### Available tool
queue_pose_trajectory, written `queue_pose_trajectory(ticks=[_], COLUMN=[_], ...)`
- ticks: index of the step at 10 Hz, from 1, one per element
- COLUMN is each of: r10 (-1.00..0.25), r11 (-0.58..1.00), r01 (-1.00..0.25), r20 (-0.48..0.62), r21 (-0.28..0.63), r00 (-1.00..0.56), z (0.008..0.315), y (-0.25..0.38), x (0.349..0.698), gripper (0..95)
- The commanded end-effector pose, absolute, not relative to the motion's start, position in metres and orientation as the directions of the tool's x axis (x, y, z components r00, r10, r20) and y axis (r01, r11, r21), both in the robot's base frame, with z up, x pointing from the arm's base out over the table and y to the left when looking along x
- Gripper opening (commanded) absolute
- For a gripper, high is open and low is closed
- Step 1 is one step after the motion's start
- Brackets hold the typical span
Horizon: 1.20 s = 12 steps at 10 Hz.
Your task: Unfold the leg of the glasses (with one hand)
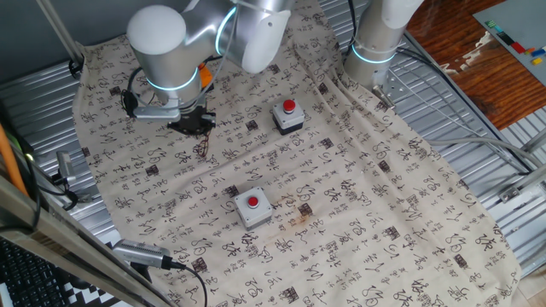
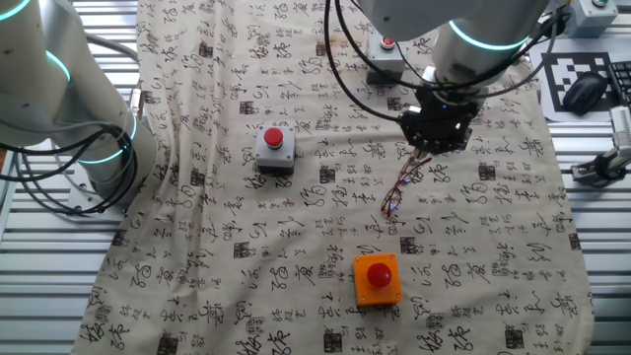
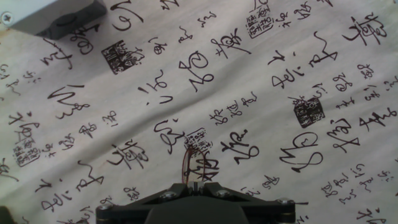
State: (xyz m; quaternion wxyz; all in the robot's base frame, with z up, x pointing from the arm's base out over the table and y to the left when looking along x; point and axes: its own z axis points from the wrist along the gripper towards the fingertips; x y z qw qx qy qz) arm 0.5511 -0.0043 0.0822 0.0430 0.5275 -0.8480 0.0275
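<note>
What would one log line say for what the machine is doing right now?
claw: shut on thin reddish-brown wire-framed glasses | glasses: hanging from claw over printed cloth | leg: unfolded state unclear

Beige cloth (image 1: 358, 196) with black characters (2 red-buttoned grey boxes (image 1: 253, 207)), reddish-brown glasses (image 2: 402, 184).

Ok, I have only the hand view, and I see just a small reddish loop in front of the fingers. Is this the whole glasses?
Observer: No. In the other fixed view the glasses stretch out from the gripper as a long thin shape, slanting toward the orange button box.
Operator: Do they touch that box?
Observer: No. A strip of the printed cloth shows between their far end and the box.
</note>
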Motion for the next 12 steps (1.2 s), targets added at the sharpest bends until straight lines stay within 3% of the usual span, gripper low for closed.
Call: queue_pose_trajectory(ticks=[1, 12], r10=[-0.892, -0.91], r11=[0.442, 0.374], r01=[-0.897, -0.927], r20=[0.105, 0.181], r21=[-0.001, -0.024], r00=[-0.44, -0.372], z=[0.082, 0.082], y=[-0.001, -0.015], x=[0.555, 0.561], gripper=[0.0, 0.0])
